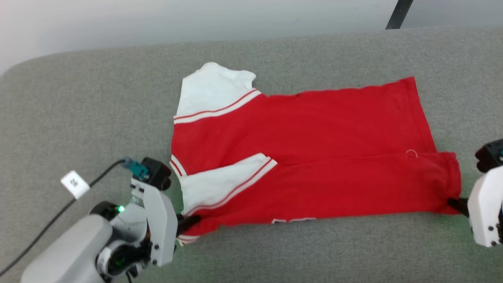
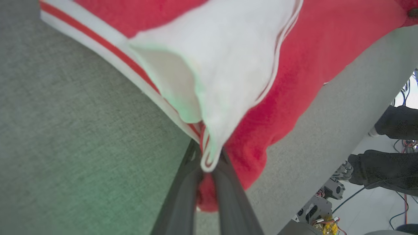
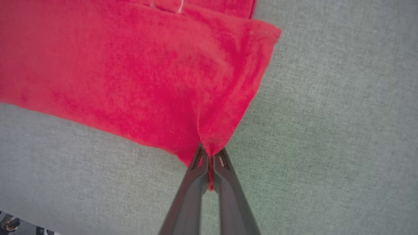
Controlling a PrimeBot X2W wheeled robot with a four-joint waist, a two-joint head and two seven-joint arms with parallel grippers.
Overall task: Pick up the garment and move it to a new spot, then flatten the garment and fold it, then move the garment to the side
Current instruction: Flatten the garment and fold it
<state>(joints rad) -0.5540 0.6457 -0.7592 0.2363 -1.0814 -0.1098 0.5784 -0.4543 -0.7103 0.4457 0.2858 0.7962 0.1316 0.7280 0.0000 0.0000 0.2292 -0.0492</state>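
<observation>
Head view: with left claw and right claw pinching red white-sleeved jersey T-shirt corners, lift evenly, keeping edge taut.

Soft matt cloth garment lies on coarse woven grey upholstery.

The garment, a red jersey with white sleeves trimmed in red-and-white stripes, is laid sideways on the grey padded surface, shoulders toward its left edge and hem toward its right. Its near side is folded over the body, so one white sleeve is laid across the red. The other sleeve is spread toward the far edge. Both near corners are drawn to points
</observation>
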